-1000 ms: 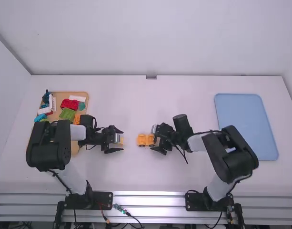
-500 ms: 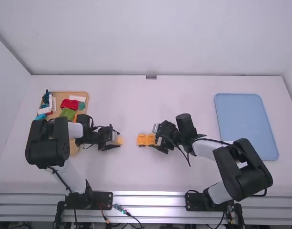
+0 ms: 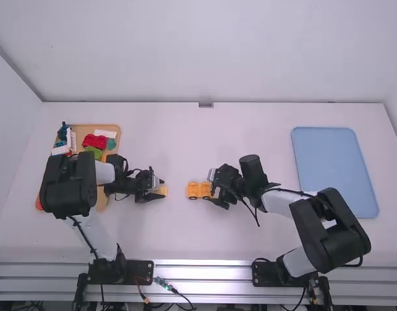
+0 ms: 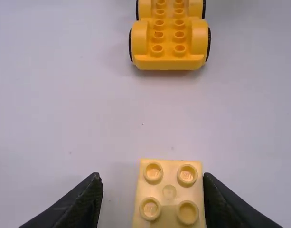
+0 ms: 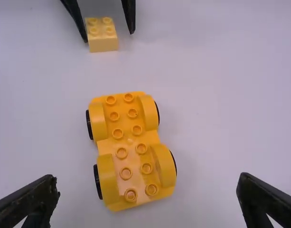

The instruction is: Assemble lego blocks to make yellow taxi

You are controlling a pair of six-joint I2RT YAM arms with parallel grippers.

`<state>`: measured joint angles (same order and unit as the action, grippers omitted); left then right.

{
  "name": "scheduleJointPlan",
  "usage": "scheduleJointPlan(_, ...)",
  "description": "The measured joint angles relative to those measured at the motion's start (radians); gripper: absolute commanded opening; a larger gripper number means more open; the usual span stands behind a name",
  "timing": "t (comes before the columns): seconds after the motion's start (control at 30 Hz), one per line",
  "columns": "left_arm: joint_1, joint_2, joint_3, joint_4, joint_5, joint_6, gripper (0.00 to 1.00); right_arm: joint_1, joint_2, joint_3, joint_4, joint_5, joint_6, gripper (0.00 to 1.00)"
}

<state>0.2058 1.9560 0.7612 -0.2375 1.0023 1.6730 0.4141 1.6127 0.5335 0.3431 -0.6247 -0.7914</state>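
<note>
Left hand (image 3: pixel 162 188) is spread, its two black fingers standing either side of a pale yellow, square-topped plastic block (image 4: pixel 168 190) with four round studs; one finger is right up at the block's side and may be touching it, though from where I stand I can't swear to that, while the other stands clearly apart, so there is no pinch on the piece. Right hand (image 3: pixel 212 188) is spread too, wider still, with nothing between its black fingers but part of the deeper yellow plastic car base (image 5: pixel 130 147) at most. That base lies flat on the white counter (image 3: pixel 250 123), studs up, between the two hands, well nearer the right one. It has four rounded yellow wheel arches with black wheels under them, and two rows of studs running down its middle. Pale block and car base are apart, lined up roughly end to end with bare counter between them. Over by the left arm sits a tan rectangular tray (image 3: pixel 83 130), partly hidden under that arm, holding a bumpy red block (image 3: pixel 94 140), a bright green block (image 3: pixel 93 153), a long white block (image 3: pixel 106 133) and others. Past the right hand lies a light blue rectangular mat (image 3: pixel 334 172) with rounded corners.
</note>
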Motion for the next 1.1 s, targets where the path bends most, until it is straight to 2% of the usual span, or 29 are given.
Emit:
scheduleJointPlan(0.03, 0.000, 0.000, 0.000, -0.003, 0.001, 0.000, 0.49, 0.000, 0.000, 0.000, 0.000, 0.000, -0.001, 0.99)
scheduleJointPlan(0.07, 0.000, 0.000, 0.000, -0.006, 0.000, 0.001, 0.43, 0.000, 0.000, 0.000, 0.000, 0.000, 0.000, 0.99)
scheduleJointPlan(0.23, 0.000, 0.000, -0.001, 0.002, 0.000, 0.029, 0.37, 0.000, 0.000, 0.000, 0.001, 0.001, 0.000, 1.00)
scheduleJointPlan(0.27, 0.000, 0.000, -0.002, 0.005, 0.000, 0.029, 0.33, 0.000, 0.000, 0.000, 0.001, 0.000, -0.002, 0.99)
scheduleJointPlan(0.33, 0.000, 0.000, -0.008, 0.019, 0.007, 0.027, 0.19, -0.003, 0.000, -0.001, 0.001, -0.001, -0.002, 0.99)
scheduleJointPlan(0.4, 0.000, 0.000, -0.010, 0.021, 0.015, 0.030, 0.19, -0.013, 0.000, -0.001, -0.004, 0.000, -0.002, 0.99)
scheduleJointPlan(0.47, 0.000, 0.000, -0.010, 0.022, 0.015, 0.029, 0.25, -0.031, 0.000, -0.003, -0.003, -0.001, -0.002, 1.00)
scheduleJointPlan(0.53, 0.000, 0.000, -0.010, 0.018, 0.020, 0.029, 0.27, -0.043, 0.000, -0.007, -0.002, -0.006, 0.000, 0.99)
scheduleJointPlan(0.57, 0.000, 0.000, -0.010, 0.013, 0.025, 0.029, 0.26, -0.050, 0.000, -0.010, 0.000, -0.012, -0.003, 0.99)
scheduleJointPlan(0.67, 0.000, 0.000, -0.004, -0.038, 0.052, 0.029, 0.06, -0.075, 0.037, -0.016, 0.062, -0.053, -0.015, 0.99)
scheduleJointPlan(0.73, 0.000, 0.000, 0.003, -0.058, 0.059, 0.030, 0.02, -0.081, 0.060, -0.016, 0.088, -0.065, -0.017, 0.99)
scheduleJointPlan(0.97, 0.000, 0.000, 0.087, -0.197, 0.104, 0.030, 0.02, -0.093, 0.234, -0.017, 0.259, -0.166, -0.022, 0.99)
scheduleJointPlan(1.1, 0.000, 0.000, 0.121, -0.267, 0.149, 0.029, 0.03, -0.093, 0.261, -0.017, 0.296, -0.187, 0.005, 0.99)
